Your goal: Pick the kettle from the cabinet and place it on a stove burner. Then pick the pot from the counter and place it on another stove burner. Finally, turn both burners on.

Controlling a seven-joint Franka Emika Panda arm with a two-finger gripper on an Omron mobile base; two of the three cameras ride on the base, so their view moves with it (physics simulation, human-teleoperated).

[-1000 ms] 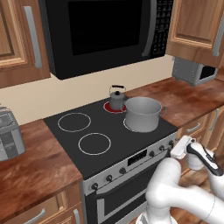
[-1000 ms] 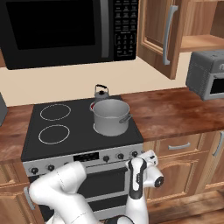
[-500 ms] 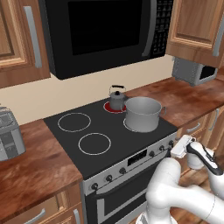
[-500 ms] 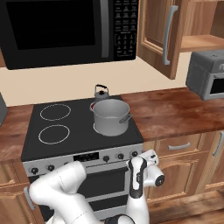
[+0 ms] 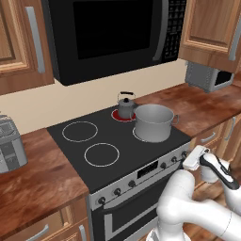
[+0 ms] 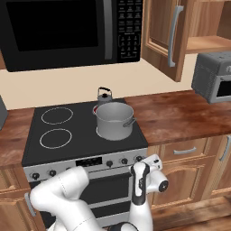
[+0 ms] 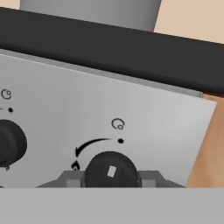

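The black cooktop [image 5: 108, 141] serves as the landmark. On its right front ring stands the pot [image 5: 153, 122], and just behind the pot, on the right rear ring, which glows red, sits the kettle [image 5: 125, 106]. The two left rings [image 6: 56, 127] are bare. At the cooktop's front panel, the gripper [image 7: 111, 178] has its fingers [image 7: 70, 178] pressed against both sides of the rightmost knob [image 7: 111, 170], clasping it.
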